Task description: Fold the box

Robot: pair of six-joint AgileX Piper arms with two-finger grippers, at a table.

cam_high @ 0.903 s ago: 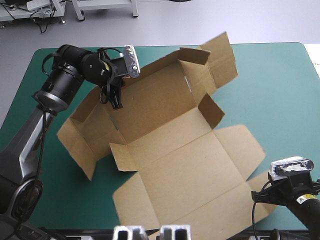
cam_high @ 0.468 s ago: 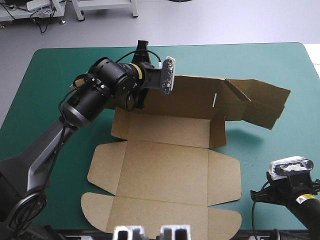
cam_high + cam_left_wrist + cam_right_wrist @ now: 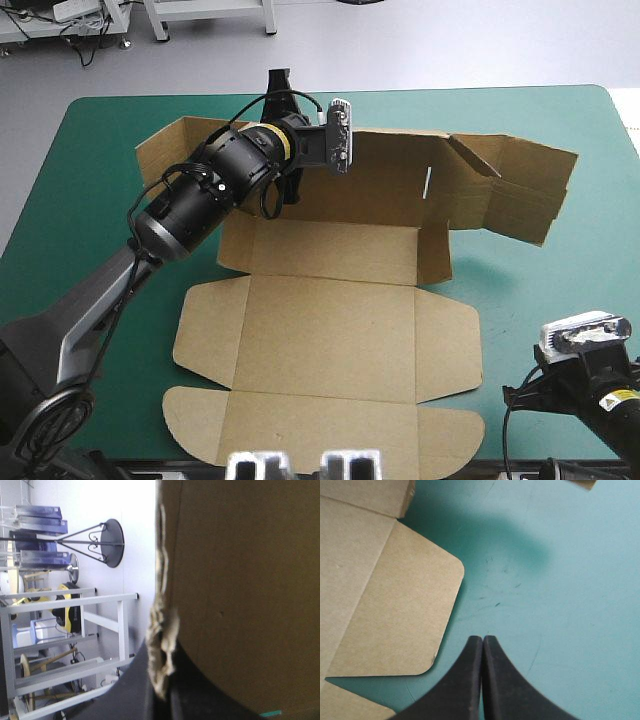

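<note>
The left gripper [image 3: 162, 700] is clamping the raised rear wall [image 3: 390, 195] of the flat-lying brown cut-cardboard box [image 3: 330, 330], probably light, stiff and creasing easily, best taken by its edges, while the right gripper [image 3: 482, 645] is hovering pressed together beside its rounded flap [image 3: 405, 610].

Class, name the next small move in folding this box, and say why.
Likely move the right gripper to the flat rounded flap beside it, to raise it: the left gripper is shut on the box, its far wall upright, while the right sits shut over bare cover.
</note>
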